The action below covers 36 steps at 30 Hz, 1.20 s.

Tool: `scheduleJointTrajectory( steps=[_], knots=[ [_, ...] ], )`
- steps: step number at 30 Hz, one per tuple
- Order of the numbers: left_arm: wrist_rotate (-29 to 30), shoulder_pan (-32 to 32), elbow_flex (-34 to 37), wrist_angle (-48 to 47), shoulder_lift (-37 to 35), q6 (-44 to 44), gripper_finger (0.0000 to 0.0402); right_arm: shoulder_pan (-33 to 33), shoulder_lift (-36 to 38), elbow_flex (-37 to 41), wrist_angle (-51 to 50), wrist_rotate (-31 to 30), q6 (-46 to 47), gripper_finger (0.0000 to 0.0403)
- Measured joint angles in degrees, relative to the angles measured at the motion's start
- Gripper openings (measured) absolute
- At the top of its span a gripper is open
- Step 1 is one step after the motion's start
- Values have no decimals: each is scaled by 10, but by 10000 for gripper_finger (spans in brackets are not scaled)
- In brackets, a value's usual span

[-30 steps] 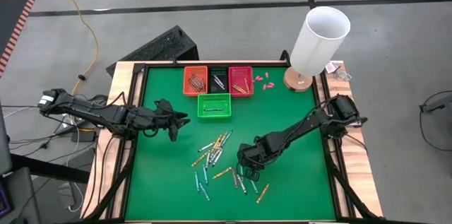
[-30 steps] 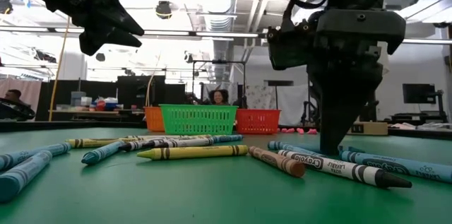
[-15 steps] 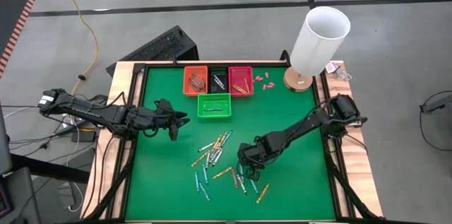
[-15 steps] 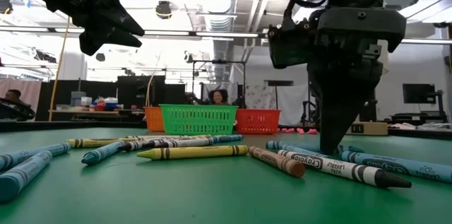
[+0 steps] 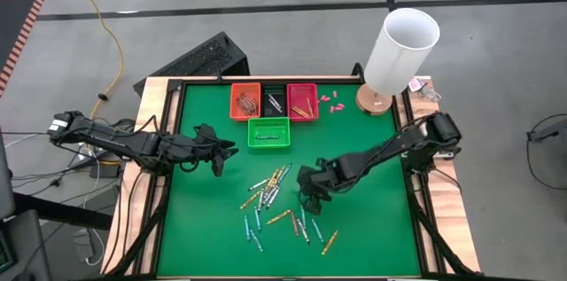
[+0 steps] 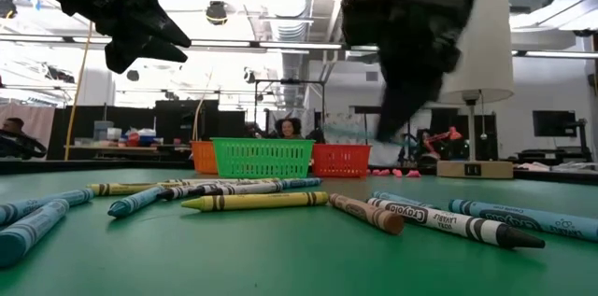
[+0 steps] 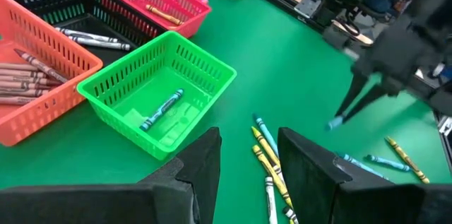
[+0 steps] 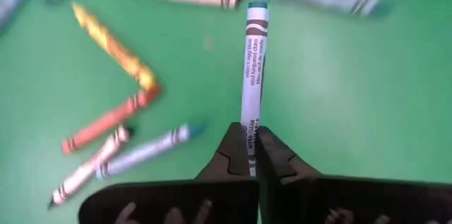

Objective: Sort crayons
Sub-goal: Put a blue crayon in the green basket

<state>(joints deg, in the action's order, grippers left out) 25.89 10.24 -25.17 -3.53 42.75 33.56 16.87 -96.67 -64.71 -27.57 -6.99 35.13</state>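
Pinching a teal crayon point(image 8: 254, 68), right claw point(image 5: 307, 199) lifted over mid-surface.
Fingers clamped tight on one end, the crayon clear of the loose crayons point(image 5: 266, 194) scattered toward the near edge. Left claw point(image 5: 219, 164) hangs near the left edge, fingers point(image 7: 201, 167) parted, nothing held. Green basket point(image 5: 268, 132) holds one blue crayon.

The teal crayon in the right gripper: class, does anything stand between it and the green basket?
Nothing visible does. The right gripper is shut on the teal crayon, lifted off the mat. Bare green mat lies between it and the green basket. The loose crayons lie flat below, and the left gripper waits off to the side.
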Motion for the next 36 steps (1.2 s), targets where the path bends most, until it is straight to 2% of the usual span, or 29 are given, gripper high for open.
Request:
scheduleJointTrajectory(
  steps=[4, 8, 13, 17, 27, 36],
  knots=[
    [0, 0, 0, 0, 0, 0, 131, -26, 31, 1, 22, -46, -50, 2],
    [1, 0, 0, 0, 0, 0, 131, -65, 38, 0, 109, -102, -135, 2],
    [1, 0, 0, 0, 0, -3, 131, -120, 8, 0, 223, -83, -233, 1],
    [3, 0, 0, -1, 0, -3, 131, -162, -21, 0, 245, -68, -294, 1],
    [5, 0, 0, 0, 0, -2, 131, -232, -31, -1, 261, -31, -328, 7],
    [15, 0, 0, 0, 0, -1, 131, -246, -31, -1, 262, -18, -335, 52]
  ],
)
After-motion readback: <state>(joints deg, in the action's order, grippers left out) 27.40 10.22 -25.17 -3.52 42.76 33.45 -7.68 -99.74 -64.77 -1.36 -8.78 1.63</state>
